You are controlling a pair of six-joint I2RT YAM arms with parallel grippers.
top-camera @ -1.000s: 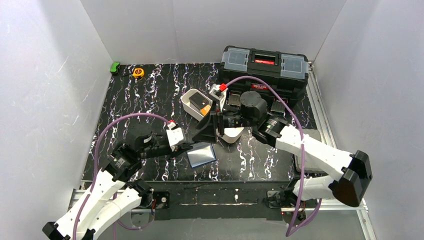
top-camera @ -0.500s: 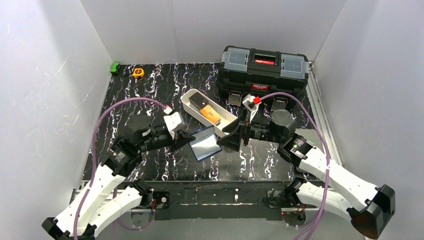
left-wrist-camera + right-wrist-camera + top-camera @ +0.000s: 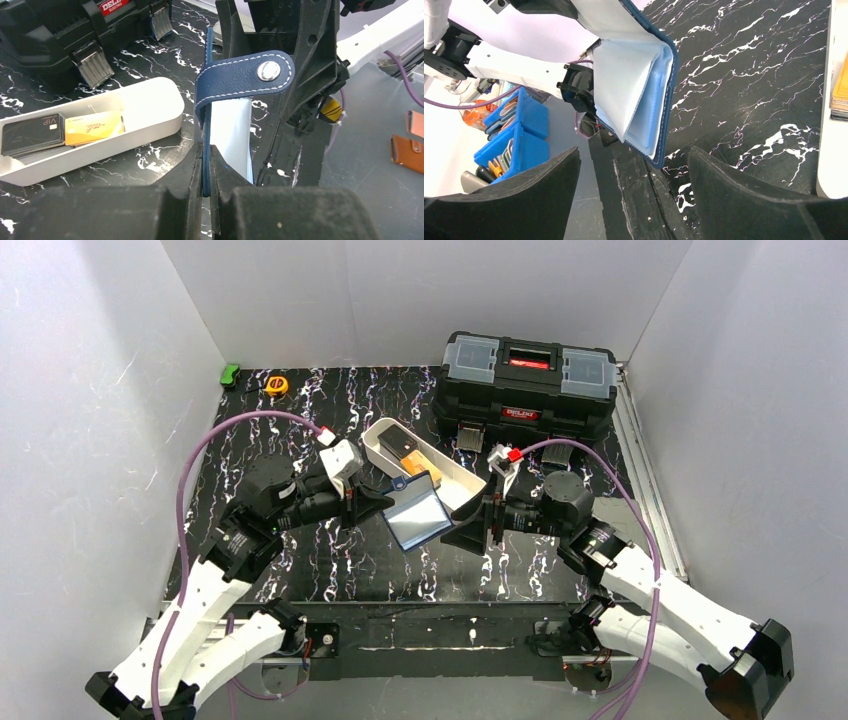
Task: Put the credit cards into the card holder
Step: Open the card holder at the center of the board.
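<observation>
Since half a second ago the left pincer [image 3: 372, 505] has carried the card holder [image 3: 418, 520] a little closer to the white tray [image 3: 455, 480]. It is clenched on the holder's left edge and holds it off the tabletop [image 3: 300, 420], pale blue pockets spread toward the right pincer [image 3: 462, 528]. That one is released, jaws wide, just beside the holder's right edge. I see the credit cards [image 3: 412, 452] lying flat in the tray, beyond the holder, long axes along the tray's diagonal. I judge the free right arm must reach back and left for them.
</observation>
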